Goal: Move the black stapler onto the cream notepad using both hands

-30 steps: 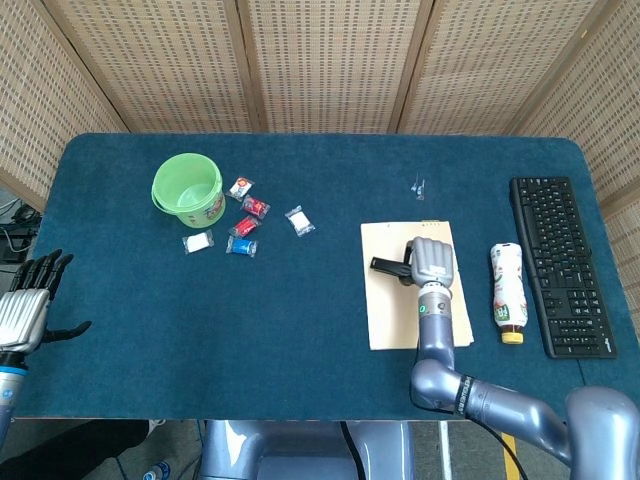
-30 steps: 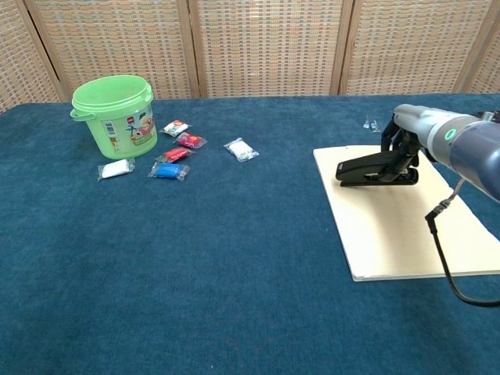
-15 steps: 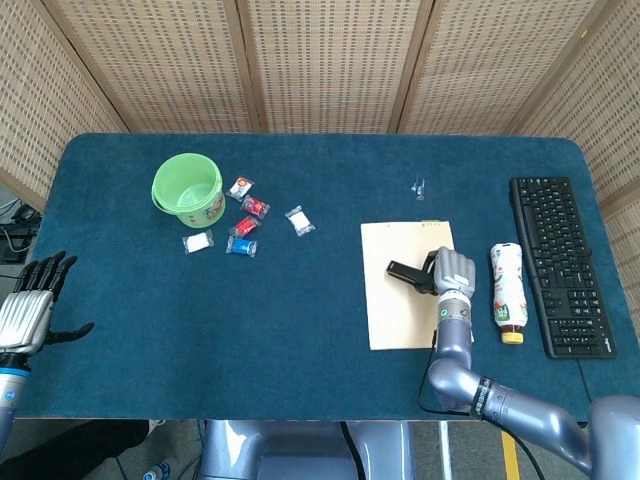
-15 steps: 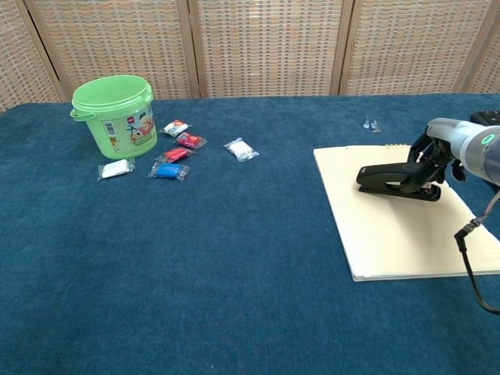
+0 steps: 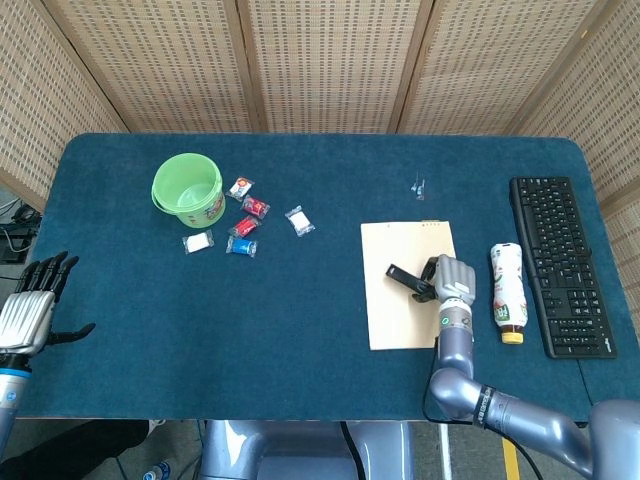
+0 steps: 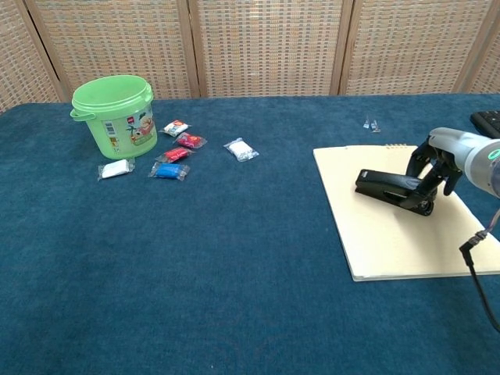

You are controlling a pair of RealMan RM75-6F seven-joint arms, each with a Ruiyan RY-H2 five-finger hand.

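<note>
The black stapler [image 5: 407, 280] [image 6: 389, 187] lies across the middle of the cream notepad [image 5: 398, 322] [image 6: 383, 238], its nose pointing left. My right hand [image 5: 452, 278] [image 6: 439, 158] grips the stapler's right end, fingers curled round it. In the chest view the stapler sits slightly tilted, the held end low on the paper. My left hand [image 5: 27, 306] hangs open over the table's left edge, fingers spread, far from the notepad; the chest view does not show it.
A green bucket [image 5: 187, 188] [image 6: 113, 113] and several small snack packets [image 5: 243, 228] [image 6: 173, 153] sit at the far left. A bottle [image 5: 508, 290] lies just right of the notepad, and a black keyboard [image 5: 560, 265] beyond it.
My right hand has carried the stapler rightward and nearer across the notepad, and the stapler has turned slightly. The left hand has barely moved.
</note>
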